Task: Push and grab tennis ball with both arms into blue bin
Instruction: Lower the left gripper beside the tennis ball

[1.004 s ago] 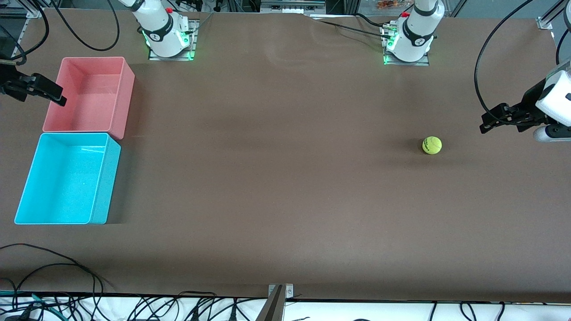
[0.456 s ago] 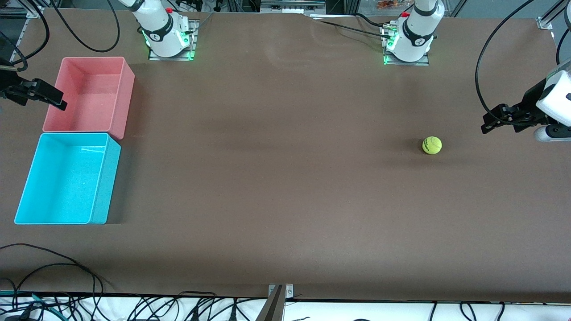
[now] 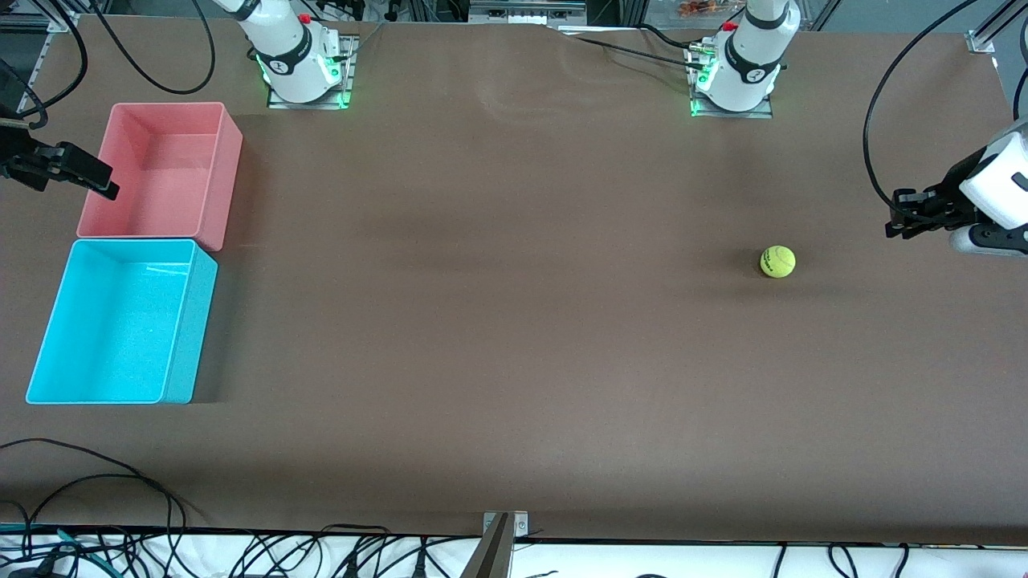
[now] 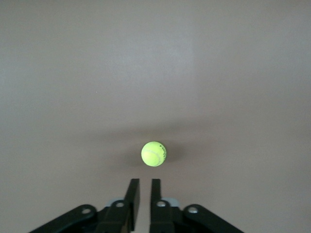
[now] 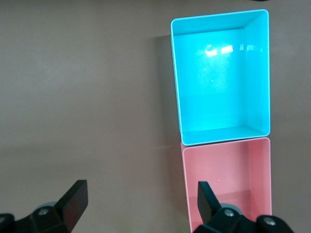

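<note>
The tennis ball (image 3: 777,262) lies on the brown table toward the left arm's end. In the left wrist view the ball (image 4: 154,154) sits just ahead of the fingertips, apart from them. My left gripper (image 3: 894,223) hovers high over the table, between the ball and the table's end. Its fingers are closed to a narrow slit and hold nothing (image 4: 145,182). The blue bin (image 3: 120,321) stands empty at the right arm's end and also shows in the right wrist view (image 5: 221,73). My right gripper (image 3: 100,181) is open and empty (image 5: 141,201) over the outer edge of the pink bin.
The pink bin (image 3: 161,172) stands empty, touching the blue bin and farther from the front camera; it also shows in the right wrist view (image 5: 226,179). The arm bases (image 3: 305,72) (image 3: 732,76) stand at the table's back edge. Black cables (image 3: 120,482) lie along the front edge.
My left gripper has closed most of the way and has barely moved. My right gripper has shifted slightly outward by the pink bin. The ball has not moved.
</note>
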